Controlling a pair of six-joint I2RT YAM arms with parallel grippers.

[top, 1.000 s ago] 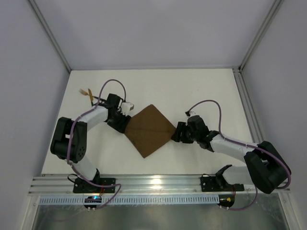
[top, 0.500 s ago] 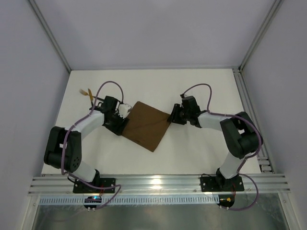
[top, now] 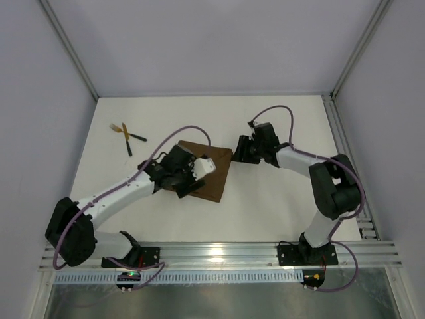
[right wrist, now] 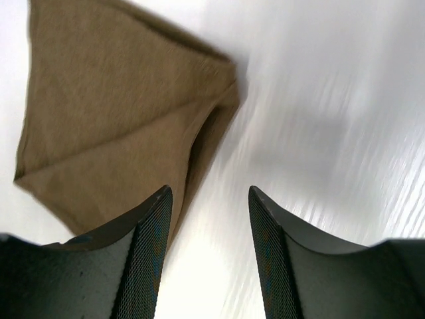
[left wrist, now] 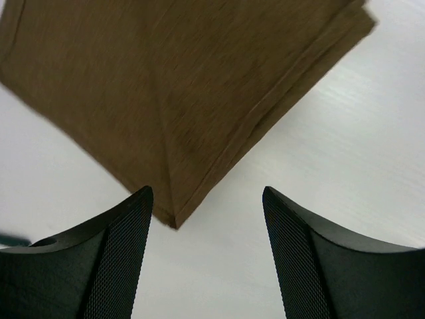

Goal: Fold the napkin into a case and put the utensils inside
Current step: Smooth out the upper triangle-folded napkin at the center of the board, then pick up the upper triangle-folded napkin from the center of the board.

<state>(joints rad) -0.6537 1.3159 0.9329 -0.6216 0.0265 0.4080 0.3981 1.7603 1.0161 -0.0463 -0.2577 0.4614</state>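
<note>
Left fingers point(left wrist: 113, 259) apart over napkin point(left wrist: 166, 86); utensils point(top: 126, 135) overhead only.

- Napkin point(top: 216, 169): seen as plain dark brown.
- Utensils point(top: 127, 135): seemingly gold heads and black handles, though shown small.
- Table point(top: 279, 199): seen as white.
- Fingers point(left wrist: 113, 259): black, finely cross-hatched.

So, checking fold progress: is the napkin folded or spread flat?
Folded: the napkin shows stacked edges and a diagonal crease in the left wrist view.

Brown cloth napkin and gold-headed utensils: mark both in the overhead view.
Dark-brown square cloth napkin point(top: 216, 171), top external view, bare right half.
Slim gold-headed black-handled utensils point(top: 126, 133), top external view, where handles cross.
</note>
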